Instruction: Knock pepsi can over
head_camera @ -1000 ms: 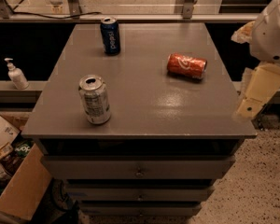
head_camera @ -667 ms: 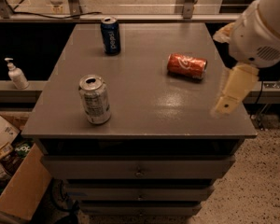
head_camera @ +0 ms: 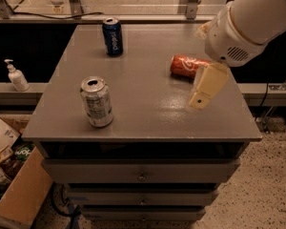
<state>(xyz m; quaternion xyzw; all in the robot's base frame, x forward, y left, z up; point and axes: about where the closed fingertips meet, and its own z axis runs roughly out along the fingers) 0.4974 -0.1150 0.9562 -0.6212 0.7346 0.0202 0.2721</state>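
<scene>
1. Your pepsi can point(head_camera: 113, 36) stands upright at about 11 o'clock on the grey cabinet top point(head_camera: 148, 113), close to the far edge. Its silver top faces up and its white lettering faces the camera.
2. The gripper point(head_camera: 202, 92) hangs over the right side of the top at roughly 3 to 4 o'clock, well apart from the pepsi can. It points down and toward the front edge.
3. You cannot tell from this angle how wide the gripper stands. It seems to hold nothing, though the view of it is poor.
4. The bulky white arm point(head_camera: 250, 25) comes in from the upper right, at 1 to 2 o'clock, and covers the far right corner of the top.
5. A red can point(head_camera: 186, 66) lies on its side at 2 o'clock. Its right end is hidden behind the gripper, and you cannot tell whether the two touch.
6. A silver can point(head_camera: 96, 101) with an open top stands upright at 8 o'clock, near the front left corner.
7. Below the top you see a stack of drawers point(head_camera: 140, 171).
8. Off the cabinet at 9 o'clock, a white pump bottle point(head_camera: 15, 75) stands on a ledge.
9. At 7 o'clock, a cardboard box point(head_camera: 21, 194) sits on the floor.
</scene>
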